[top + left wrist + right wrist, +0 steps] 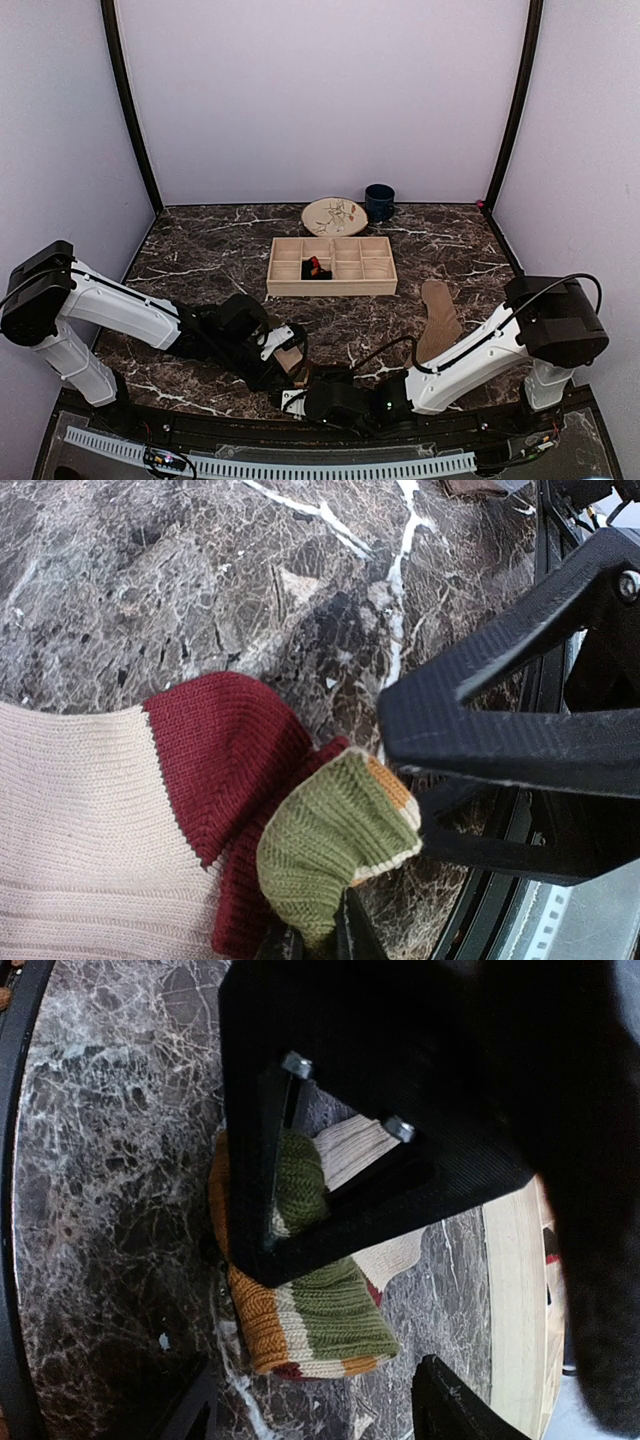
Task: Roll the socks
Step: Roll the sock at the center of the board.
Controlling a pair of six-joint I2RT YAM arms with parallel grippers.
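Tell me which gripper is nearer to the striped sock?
Left. The left gripper is shut on the striped sock, pinching its green end. The right gripper stands open close beside the sock, not closed on it.

A cream ribbed knit sock (70, 820) with a maroon band lies on the dark white-veined marble table (150, 580). The left gripper (312, 938) pinches its olive-green, orange-edged end. The black right gripper (405, 780), jaws parted, sits just beside it.

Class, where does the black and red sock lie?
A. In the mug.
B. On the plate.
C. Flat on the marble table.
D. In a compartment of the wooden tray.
D: the black and red sock sits inside one compartment of the wooden tray.
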